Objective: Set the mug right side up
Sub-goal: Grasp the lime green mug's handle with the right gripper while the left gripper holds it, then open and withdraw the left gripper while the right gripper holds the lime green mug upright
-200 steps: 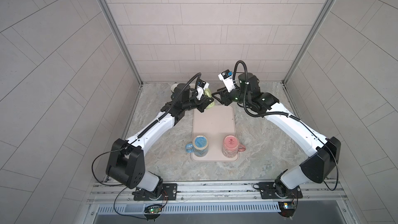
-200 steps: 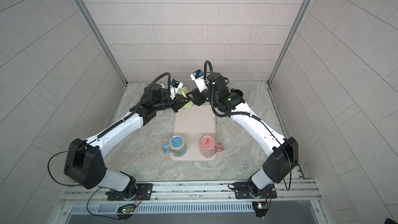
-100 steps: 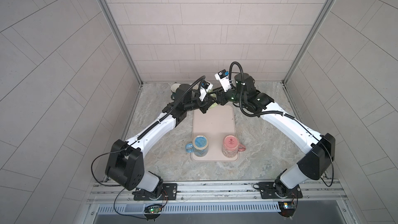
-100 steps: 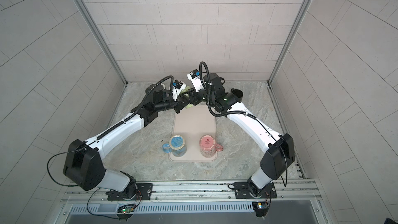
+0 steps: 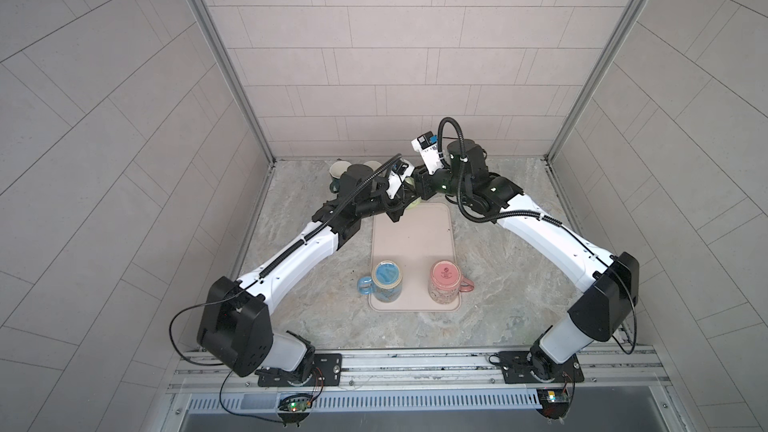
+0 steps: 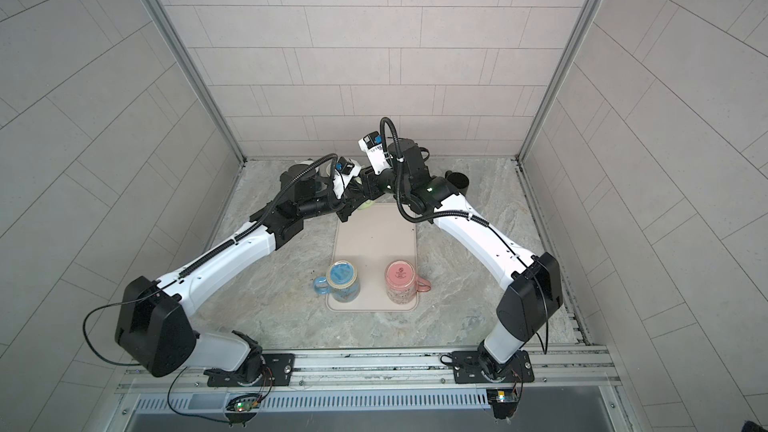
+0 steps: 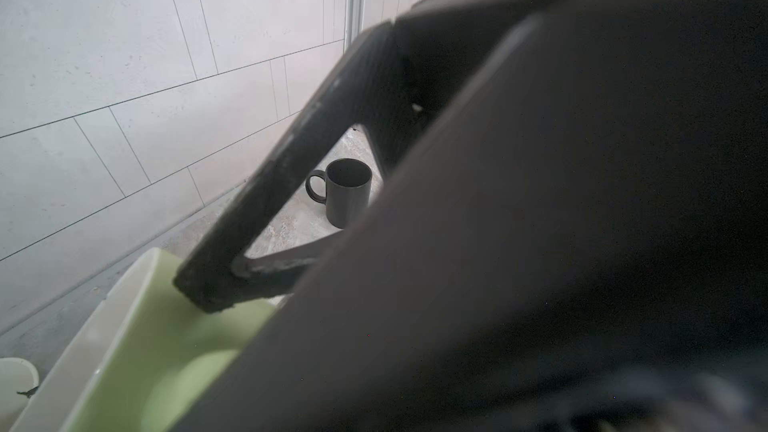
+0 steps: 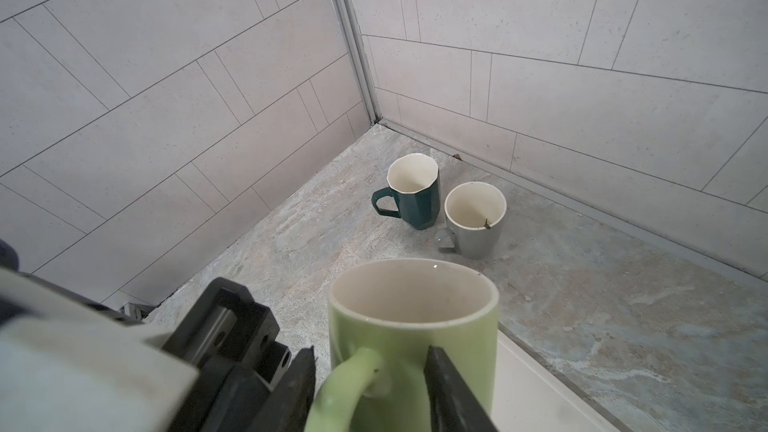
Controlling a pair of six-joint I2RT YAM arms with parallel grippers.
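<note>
The green mug (image 8: 415, 326) is in the air above the far edge of the mat (image 5: 411, 243), tilted well over. Its handle is straddled by the half-open right claw (image 8: 370, 353), nothing clamped yet. The left claw (image 5: 395, 213) is seen shut alongside, its hold unclear.

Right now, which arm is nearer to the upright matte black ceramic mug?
Right. The right arm passes close beside the black mug; the left arm reaches in from the opposite side, well apart from it.
</note>
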